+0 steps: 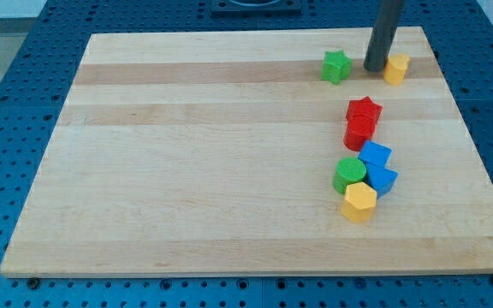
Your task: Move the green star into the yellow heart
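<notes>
green star [336,66]: bright green all over, one plain colour
yellow heart [395,68]: warm yellow, unpatterned
red star [364,110]: solid red
second red block [359,133]: the same red; its shape is hard to make out
upper blue block [375,156]: mid blue, plain
lower blue block [383,180]: matching blue, plain
green cylinder [348,174]: green, a shade deeper on its side than on its top
yellow hexagon [359,202]: orange-tinged yellow, no markings
rod above my tip [373,70]: dark grey, near black
board [187,154]: pale wood in lengthwise bands, light tan alternating with creamier strips
table [24,77]: blue, dotted with a regular grid of small dark holes
</notes>
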Action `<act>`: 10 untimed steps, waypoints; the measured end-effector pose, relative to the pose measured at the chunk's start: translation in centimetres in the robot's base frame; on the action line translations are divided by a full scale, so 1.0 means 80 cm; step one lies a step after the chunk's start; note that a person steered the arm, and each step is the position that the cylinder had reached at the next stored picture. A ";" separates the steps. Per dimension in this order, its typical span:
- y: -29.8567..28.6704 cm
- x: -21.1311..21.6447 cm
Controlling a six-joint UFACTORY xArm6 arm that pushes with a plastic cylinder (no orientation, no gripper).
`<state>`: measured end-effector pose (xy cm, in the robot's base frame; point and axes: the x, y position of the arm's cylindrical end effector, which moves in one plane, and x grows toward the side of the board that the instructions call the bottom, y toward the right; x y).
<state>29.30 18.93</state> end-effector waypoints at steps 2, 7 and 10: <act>-0.026 -0.041; -0.204 0.023; -0.158 0.021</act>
<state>30.99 6.26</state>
